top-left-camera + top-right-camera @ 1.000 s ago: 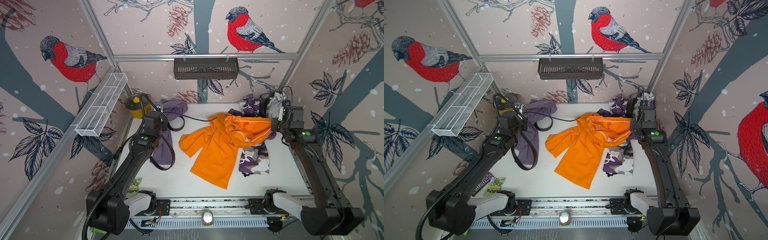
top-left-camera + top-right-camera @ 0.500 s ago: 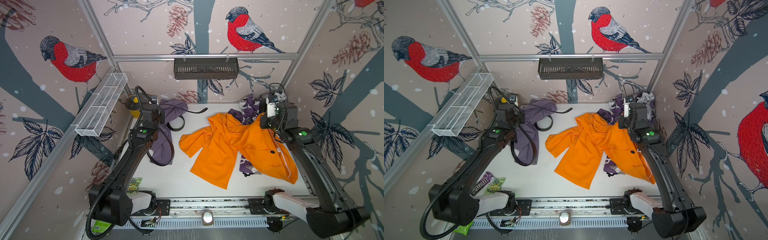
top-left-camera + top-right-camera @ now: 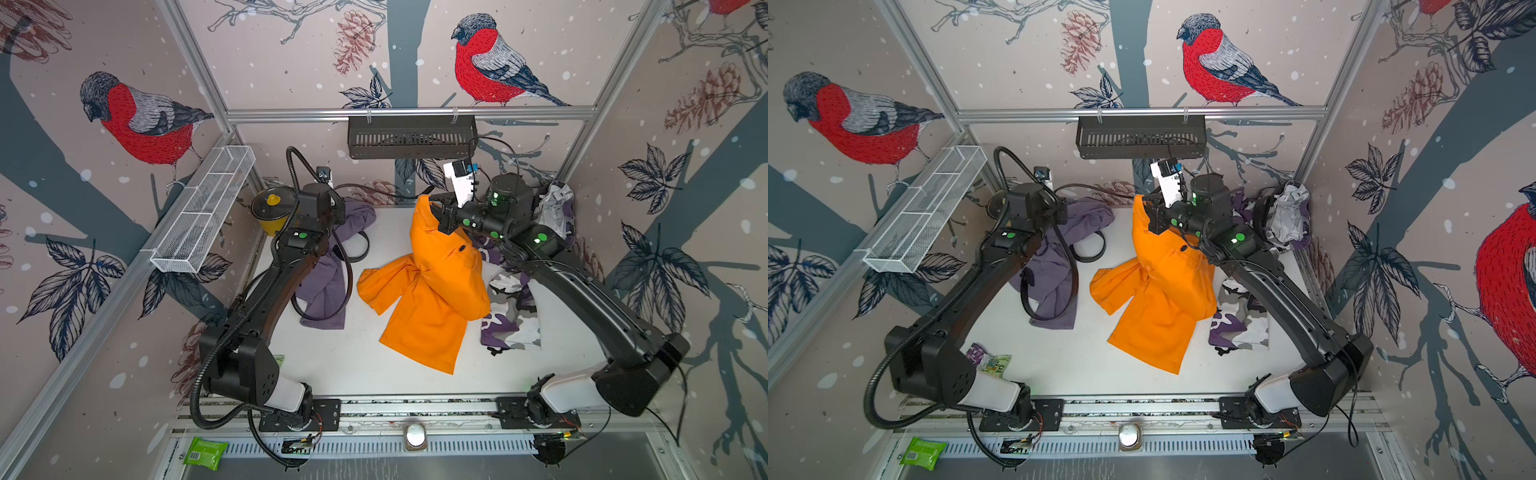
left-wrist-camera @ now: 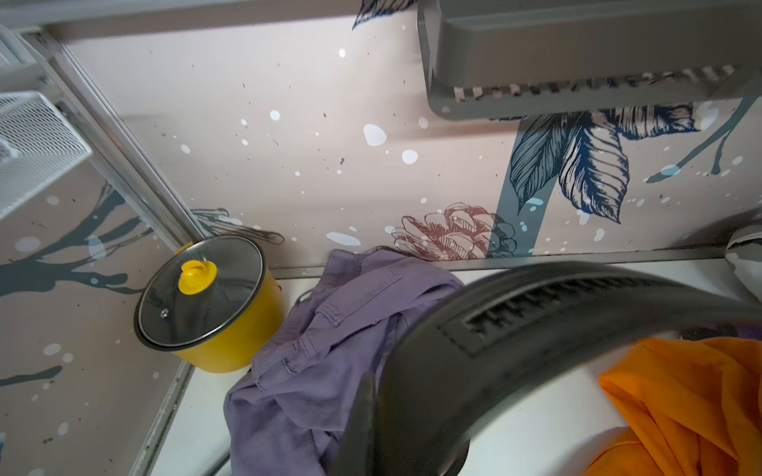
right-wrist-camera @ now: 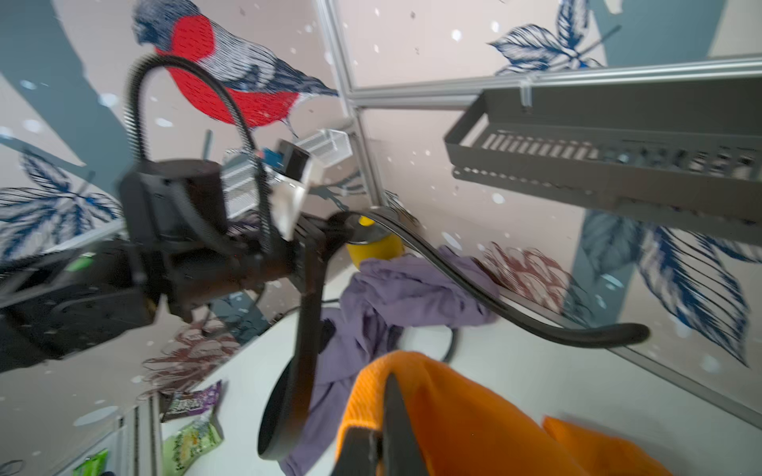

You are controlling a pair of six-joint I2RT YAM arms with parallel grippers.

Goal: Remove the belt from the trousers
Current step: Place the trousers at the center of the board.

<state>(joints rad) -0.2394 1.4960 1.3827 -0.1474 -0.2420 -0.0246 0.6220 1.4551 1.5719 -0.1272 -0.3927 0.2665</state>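
The left gripper (image 5: 319, 237) is clamped on the black belt (image 4: 515, 329), which loops down around the purple trousers (image 3: 322, 291) crumpled beside the yellow pot (image 3: 270, 214), while the right gripper (image 3: 435, 216), closed, holds up an orange garment (image 3: 428, 299) draped partly over a camouflage garment (image 3: 511, 320), and the print on the snack packets (image 3: 988, 361) by the left arm's base is too small to read.

At the far left corner of the table (image 3: 1092, 365), the left gripper (image 3: 1059, 218) holds the black belt (image 3: 1076, 278), which loops down over the purple trousers (image 3: 1050, 291). The right gripper (image 3: 1148, 208), raised near the far edge, pinches an orange garment (image 3: 1158, 299) that hangs down to the table.
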